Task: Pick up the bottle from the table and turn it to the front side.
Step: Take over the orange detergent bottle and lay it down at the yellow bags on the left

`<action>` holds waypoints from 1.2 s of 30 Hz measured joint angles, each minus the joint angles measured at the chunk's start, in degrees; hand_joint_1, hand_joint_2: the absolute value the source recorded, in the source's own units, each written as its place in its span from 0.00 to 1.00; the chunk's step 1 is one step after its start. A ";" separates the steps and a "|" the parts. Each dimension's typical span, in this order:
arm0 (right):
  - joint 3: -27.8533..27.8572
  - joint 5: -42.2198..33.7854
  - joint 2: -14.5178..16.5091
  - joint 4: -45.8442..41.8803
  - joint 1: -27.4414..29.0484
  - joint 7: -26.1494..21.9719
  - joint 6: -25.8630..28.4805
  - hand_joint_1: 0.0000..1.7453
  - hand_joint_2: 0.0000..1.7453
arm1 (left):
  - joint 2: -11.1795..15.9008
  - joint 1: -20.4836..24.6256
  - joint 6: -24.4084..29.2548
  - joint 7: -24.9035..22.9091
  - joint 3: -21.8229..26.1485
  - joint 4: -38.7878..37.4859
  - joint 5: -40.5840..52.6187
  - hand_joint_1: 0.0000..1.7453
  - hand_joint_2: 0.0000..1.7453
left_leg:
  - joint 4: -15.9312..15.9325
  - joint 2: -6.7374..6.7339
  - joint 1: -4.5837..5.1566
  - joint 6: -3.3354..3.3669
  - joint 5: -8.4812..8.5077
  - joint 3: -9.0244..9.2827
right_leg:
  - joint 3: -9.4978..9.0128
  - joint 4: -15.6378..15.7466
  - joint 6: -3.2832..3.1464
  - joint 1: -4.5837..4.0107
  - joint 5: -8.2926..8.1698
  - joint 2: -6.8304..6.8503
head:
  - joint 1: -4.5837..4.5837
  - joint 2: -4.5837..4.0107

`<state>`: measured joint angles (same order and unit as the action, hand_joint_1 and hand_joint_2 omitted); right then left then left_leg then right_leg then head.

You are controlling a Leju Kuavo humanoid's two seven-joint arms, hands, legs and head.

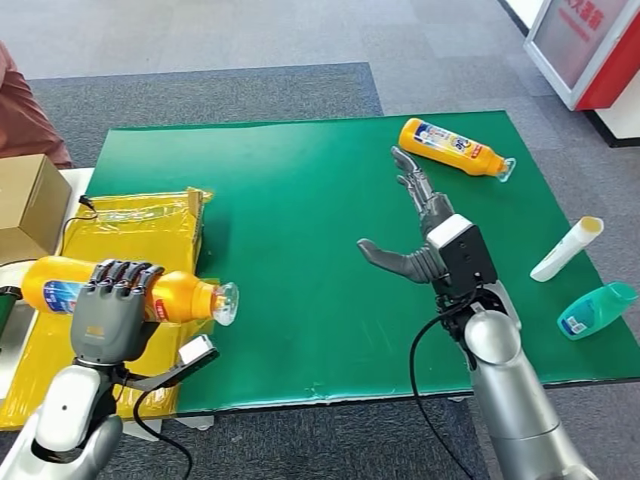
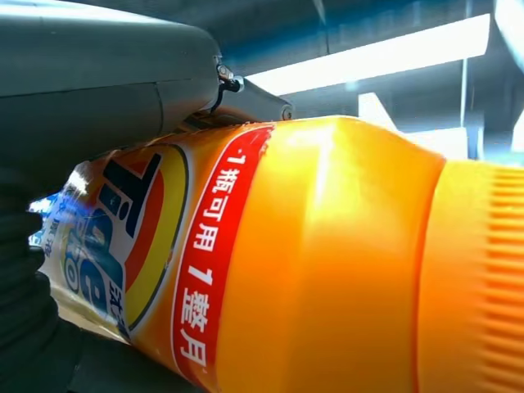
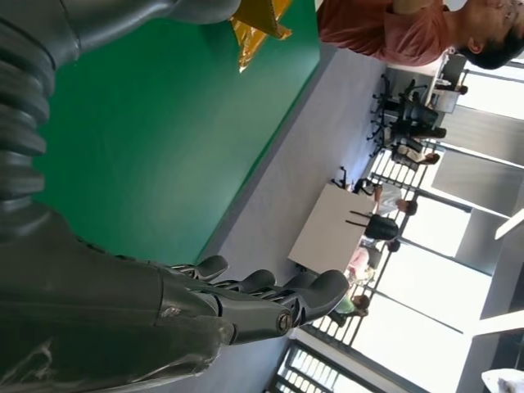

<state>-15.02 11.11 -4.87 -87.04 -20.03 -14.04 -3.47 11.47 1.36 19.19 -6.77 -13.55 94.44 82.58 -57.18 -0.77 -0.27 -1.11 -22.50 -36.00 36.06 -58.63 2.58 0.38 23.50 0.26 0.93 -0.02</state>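
Observation:
My left hand (image 1: pixel 113 305) grips an orange detergent bottle (image 1: pixel 177 296) lying sideways over the yellow bag, its clear cap pointing right. Up close, the same bottle (image 2: pixel 296 262) shows a red band with white characters and a blue and yellow label. A second orange bottle (image 1: pixel 451 147) lies on the green table (image 1: pixel 302 260) at the far right, cap toward the right. My right hand (image 1: pixel 415 225) hovers over the table just short of that bottle, fingers stretched out and apart, holding nothing. Its fingers (image 3: pixel 265 299) stay short of the table's far edge.
A yellow plastic bag (image 1: pixel 136 225) covers the table's left end, with a cardboard box (image 1: pixel 26 205) beside it. A white tube (image 1: pixel 566 248) and a teal bottle (image 1: pixel 596 310) lie at the right edge. A person in a reddish top (image 3: pixel 395 33) sits at the far left.

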 joint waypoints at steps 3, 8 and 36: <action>0.31 0.25 0.01 -0.40 0.06 0.11 -0.60 0.00 1.00 | 2.23 1.03 -6.16 0.81 0.00 -1.20 -4.58 1.00 1.00 | 0.00 0.00 -0.01 -0.02 0.01 0.00 | 0.01 0.00 -0.01 -0.01 0.00 0.00 | -0.01 0.00; 1.21 0.36 0.02 -0.43 0.05 0.17 -0.73 0.00 1.00 | 4.98 3.49 -12.37 1.71 -0.07 -2.95 -9.03 1.00 1.00 | 0.00 0.00 -0.03 -0.03 0.03 0.00 | 0.01 -0.01 -0.02 -0.03 -0.01 0.00 | -0.01 0.00; 1.58 2.14 0.64 -0.43 -1.43 1.32 -1.86 0.00 1.00 | 10.90 12.54 -23.98 1.15 -1.38 -13.52 -19.36 1.00 1.00 | 0.00 0.00 -0.02 -0.03 0.03 0.00 | -0.01 -0.01 -0.02 -0.03 -0.01 0.00 | -0.01 0.00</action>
<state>-13.44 13.25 -4.23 -87.47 -21.47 -12.72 -5.33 22.37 13.89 -4.79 -5.62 -14.93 80.92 63.23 -57.18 -0.77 -0.29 -1.14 -22.47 -36.00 36.05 -58.64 2.56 0.35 23.49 0.26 0.93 -0.02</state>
